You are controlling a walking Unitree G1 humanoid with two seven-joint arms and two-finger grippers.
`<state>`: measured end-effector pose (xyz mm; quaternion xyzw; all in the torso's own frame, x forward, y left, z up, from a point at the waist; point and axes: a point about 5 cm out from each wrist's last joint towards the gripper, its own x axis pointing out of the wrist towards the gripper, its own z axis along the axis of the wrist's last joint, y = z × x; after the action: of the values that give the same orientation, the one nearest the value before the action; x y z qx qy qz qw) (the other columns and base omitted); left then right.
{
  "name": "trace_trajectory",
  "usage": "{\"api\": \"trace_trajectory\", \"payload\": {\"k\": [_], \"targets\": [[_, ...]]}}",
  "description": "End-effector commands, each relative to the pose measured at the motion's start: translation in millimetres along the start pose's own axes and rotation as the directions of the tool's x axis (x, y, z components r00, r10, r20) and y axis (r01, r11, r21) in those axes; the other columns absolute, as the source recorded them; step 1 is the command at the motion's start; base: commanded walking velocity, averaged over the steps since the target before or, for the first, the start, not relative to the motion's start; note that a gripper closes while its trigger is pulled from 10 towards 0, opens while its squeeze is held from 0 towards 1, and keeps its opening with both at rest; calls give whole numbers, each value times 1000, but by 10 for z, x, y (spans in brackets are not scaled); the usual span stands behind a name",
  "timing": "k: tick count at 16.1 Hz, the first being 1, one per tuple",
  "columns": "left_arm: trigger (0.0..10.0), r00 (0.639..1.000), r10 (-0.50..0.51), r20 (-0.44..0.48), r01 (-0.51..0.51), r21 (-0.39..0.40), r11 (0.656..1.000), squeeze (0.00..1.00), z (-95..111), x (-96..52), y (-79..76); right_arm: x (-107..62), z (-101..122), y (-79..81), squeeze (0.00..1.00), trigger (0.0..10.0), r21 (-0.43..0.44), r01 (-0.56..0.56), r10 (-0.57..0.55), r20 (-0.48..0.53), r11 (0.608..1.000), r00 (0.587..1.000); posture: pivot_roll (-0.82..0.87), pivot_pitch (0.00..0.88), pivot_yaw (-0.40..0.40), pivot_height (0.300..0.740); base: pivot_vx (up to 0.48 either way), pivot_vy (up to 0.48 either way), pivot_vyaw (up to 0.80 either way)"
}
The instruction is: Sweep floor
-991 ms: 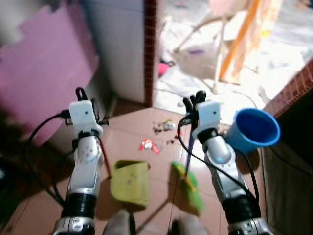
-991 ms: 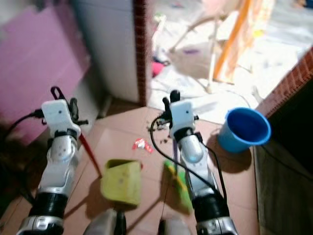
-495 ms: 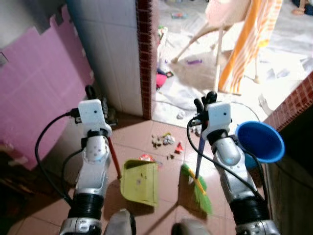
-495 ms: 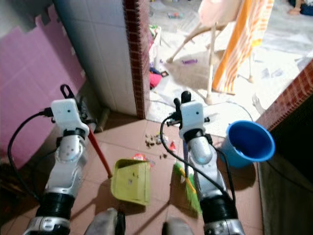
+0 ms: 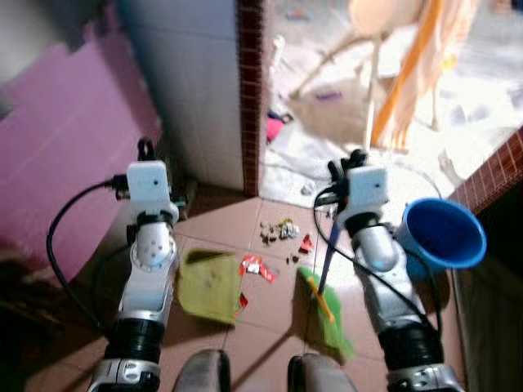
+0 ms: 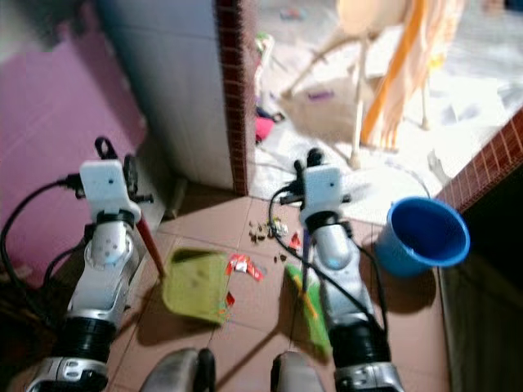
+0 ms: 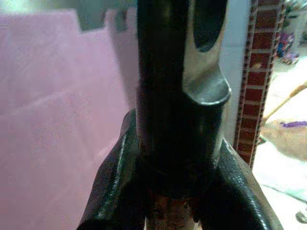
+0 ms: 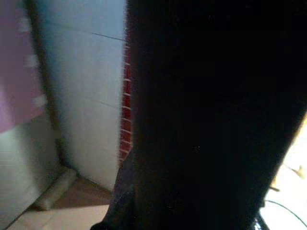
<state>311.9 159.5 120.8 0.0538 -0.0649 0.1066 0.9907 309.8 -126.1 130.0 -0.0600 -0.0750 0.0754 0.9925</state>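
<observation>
My left gripper (image 5: 145, 150) is shut on the red handle (image 6: 148, 242) of a yellow-green dustpan (image 5: 207, 286) that rests on the tiled floor. In the left wrist view its black fingers (image 7: 111, 191) clasp the handle's dark end (image 7: 178, 91). On the other side, my right gripper (image 5: 344, 167) is shut on the purple stick of a green broom (image 5: 328, 315), bristles down on the tiles. Small debris (image 5: 277, 231) and red wrappers (image 5: 254, 266) lie between pan and broom. The right wrist view is dark, with the stick close up.
A blue bucket (image 5: 442, 233) stands at the right by a brick-edged wall (image 5: 495, 167). A white tiled pillar with a brick corner (image 5: 250, 90) is ahead, pink panels (image 5: 57, 163) at left. Beyond are a chair (image 5: 384, 49) and a littered bright floor. My feet (image 5: 203, 371) show at the bottom.
The view has shifted and blurred. The dustpan now lies left of the red wrapper instead of just in front of it. The broom stays on the floor by my right foot.
</observation>
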Motion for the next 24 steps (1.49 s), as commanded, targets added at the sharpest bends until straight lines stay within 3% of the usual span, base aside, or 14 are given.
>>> {"api": "trace_trajectory", "payload": {"k": [1,5,24], "targets": [[10000,1000,-9,6,9,39,999,0,-43,-19,-2,7,-16,11,0,10000,16,-3,3,-13,1000,1000,-59,140,21,740,0,0,0],[10000,999,-28,-28,29,50,998,0,-169,-49,-65,-4,-31,-8,0,10000,-5,7,-7,-37,1000,999,-70,140,21,740,0,0,0],[10000,999,-28,-28,29,50,998,0,-169,-49,-65,-4,-31,-8,0,10000,-5,7,-7,-37,1000,999,-70,140,21,740,0,0,0]]}}
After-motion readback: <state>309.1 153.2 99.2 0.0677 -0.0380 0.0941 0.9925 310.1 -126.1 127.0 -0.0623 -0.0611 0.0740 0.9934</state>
